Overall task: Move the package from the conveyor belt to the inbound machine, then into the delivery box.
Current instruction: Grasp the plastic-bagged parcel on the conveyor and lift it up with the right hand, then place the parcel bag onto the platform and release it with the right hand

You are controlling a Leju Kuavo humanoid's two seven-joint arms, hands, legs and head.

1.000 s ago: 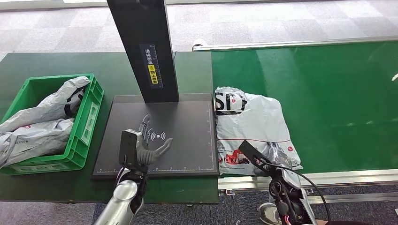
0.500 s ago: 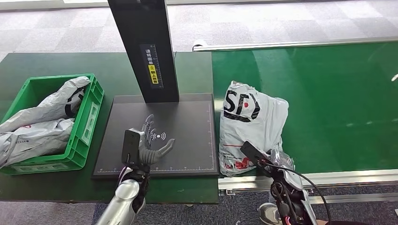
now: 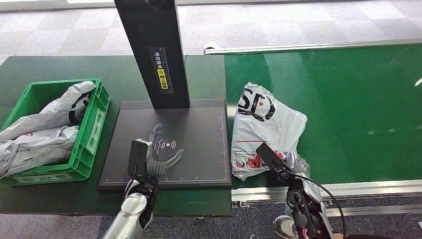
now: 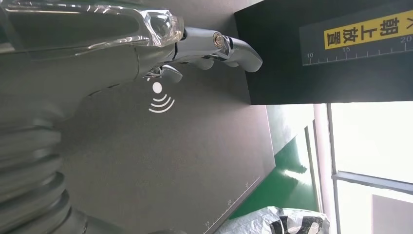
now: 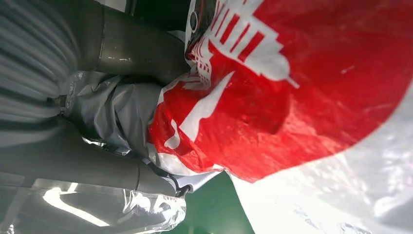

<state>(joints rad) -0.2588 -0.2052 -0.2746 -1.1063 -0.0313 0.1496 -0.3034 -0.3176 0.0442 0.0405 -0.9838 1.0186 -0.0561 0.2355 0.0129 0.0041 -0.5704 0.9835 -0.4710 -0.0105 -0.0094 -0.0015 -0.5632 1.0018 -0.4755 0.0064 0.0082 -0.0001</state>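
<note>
A grey plastic package (image 3: 263, 130) with black letters and red print lies on the green conveyor belt (image 3: 348, 109), its near end bunched and lifted. My right hand (image 3: 286, 167) grips that near end; the right wrist view shows the package's red print (image 5: 302, 97) pressed against the hand (image 5: 117, 126). My left hand (image 3: 154, 157) hovers with fingers spread over the black inbound machine plate (image 3: 199, 124), holding nothing. In the left wrist view the fingers (image 4: 214, 46) reach out above the white scan symbol (image 4: 160, 97).
A green delivery box (image 3: 92, 132) holding several grey bags (image 3: 45, 129) stands left of the plate on the dark table. The machine's black post (image 3: 154, 50) rises at the plate's far edge. The belt's metal rail (image 3: 358, 189) runs along the near side.
The package went from lying flat to crumpled and raised at its near end as my right hand gathered it and drew it slightly left. My left hand barely moved.
</note>
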